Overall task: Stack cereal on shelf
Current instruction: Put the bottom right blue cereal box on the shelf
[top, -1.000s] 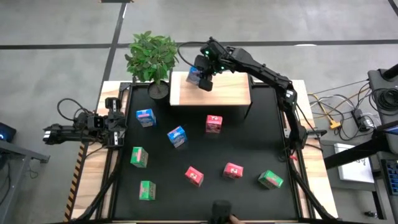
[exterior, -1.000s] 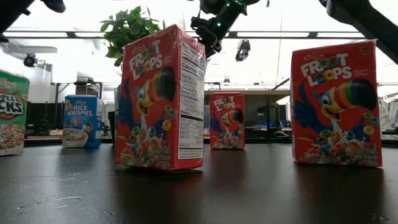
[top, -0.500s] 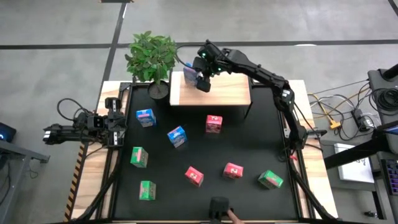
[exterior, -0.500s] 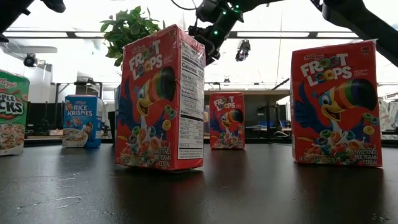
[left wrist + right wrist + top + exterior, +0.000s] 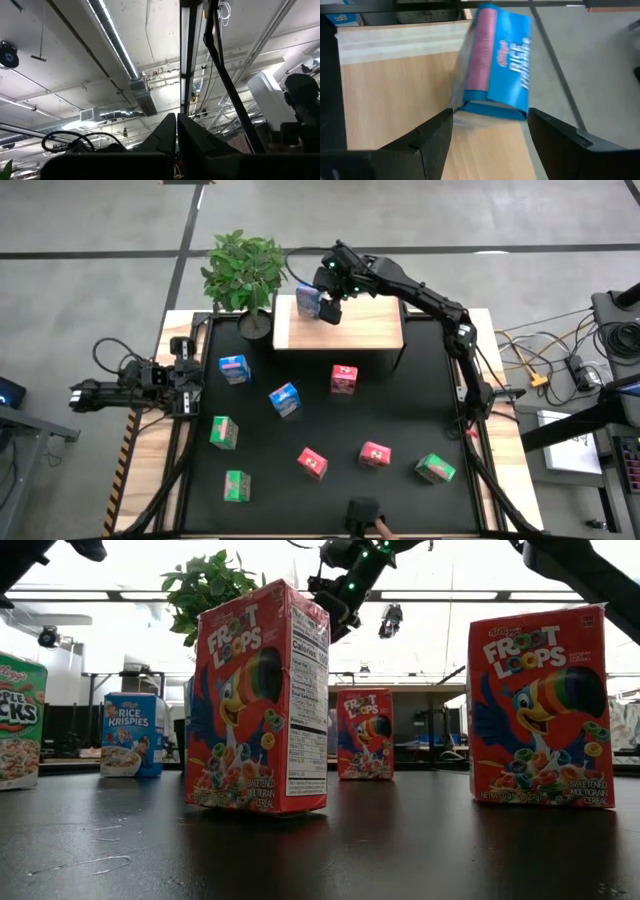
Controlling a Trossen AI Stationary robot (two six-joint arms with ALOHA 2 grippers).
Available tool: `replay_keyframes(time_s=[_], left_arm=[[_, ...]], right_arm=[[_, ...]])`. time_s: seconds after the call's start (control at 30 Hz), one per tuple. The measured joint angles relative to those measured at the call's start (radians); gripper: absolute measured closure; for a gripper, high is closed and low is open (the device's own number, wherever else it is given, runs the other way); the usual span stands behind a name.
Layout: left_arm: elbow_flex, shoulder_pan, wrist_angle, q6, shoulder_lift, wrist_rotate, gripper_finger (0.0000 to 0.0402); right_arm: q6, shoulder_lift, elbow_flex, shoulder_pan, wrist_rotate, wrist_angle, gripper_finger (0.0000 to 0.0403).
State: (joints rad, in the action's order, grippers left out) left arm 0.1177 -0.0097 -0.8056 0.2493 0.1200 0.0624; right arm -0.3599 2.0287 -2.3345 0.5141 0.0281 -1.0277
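Note:
My right gripper [image 5: 327, 304] is open above the left part of the light-wood shelf [image 5: 360, 328]. A blue cereal carton [image 5: 308, 302] stands on the board there, just ahead of the fingertips. In the right wrist view the blue carton [image 5: 497, 62] is blurred and tilted, and the two fingers [image 5: 437, 135] stand wide on either side of its near end. Two blue, three red and three green cartons stand on the black mat. My left gripper [image 5: 177, 125] is shut and parked at the table's left edge, touching nothing. My right gripper comes at the blue carton from above, slanting down, its open fingers flanking the carton's near end [image 5: 495, 109]. I cannot tell whether either finger touches it. The carton rests on the shelf board.
A potted plant [image 5: 244, 270] stands just left of the shelf. Cartons dot the mat: blue [image 5: 233, 368], blue [image 5: 284, 399], red [image 5: 344, 379], red [image 5: 312, 462], red [image 5: 375, 452], green [image 5: 223, 432], green [image 5: 236, 485], green [image 5: 436, 469]. A person's hand [image 5: 378, 528] shows at the near edge.
The right gripper carried the blue carton a little toward the shelf's left end, then drew slightly back to the right. The carton now stands farther left on the board than a second ago.

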Motion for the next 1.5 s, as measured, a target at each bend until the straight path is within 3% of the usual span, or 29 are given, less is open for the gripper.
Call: replay_keyframes(time_s=[0.17, 0.27, 0.47, 0.6, 0.8, 1.1, 1.27, 1.5], left_arm=[[0.000, 0.000, -0.001, 0.000, 0.000, 0.000, 0.0402], [0.000, 0.000, 0.002, 0.000, 0.000, 0.000, 0.0402], [0.000, 0.000, 0.014, -0.011, -0.001, 0.000, 0.0402], [0.000, 0.000, 0.016, -0.011, -0.001, 0.000, 0.0402], [0.000, 0.000, 0.018, -0.011, 0.000, 0.000, 0.0402], [0.000, 0.000, 0.022, -0.011, 0.000, 0.000, 0.0402], [0.000, 0.000, 0.022, -0.011, 0.000, 0.000, 0.0402], [0.000, 0.000, 0.023, -0.026, 0.000, 0.000, 0.0402]], right_arm=[[0.023, -0.044, -0.002, 0.001, 0.000, -0.052, 0.0163], [0.052, -0.074, -0.002, 0.001, 0.000, -0.095, 0.0189], [0.118, -0.093, 0.015, 0.002, -0.003, -0.179, 0.0302], [0.124, -0.093, 0.110, 0.002, -0.003, -0.074, 0.0381], [0.112, -0.091, 0.244, 0.010, -0.002, 0.149, 0.0392], [0.071, -0.091, 0.300, 0.023, 0.017, 0.340, 0.0394], [0.053, -0.091, 0.302, 0.032, 0.028, 0.356, 0.0394], [0.080, -0.101, 0.312, 0.021, -0.023, 0.194, 0.0394]])
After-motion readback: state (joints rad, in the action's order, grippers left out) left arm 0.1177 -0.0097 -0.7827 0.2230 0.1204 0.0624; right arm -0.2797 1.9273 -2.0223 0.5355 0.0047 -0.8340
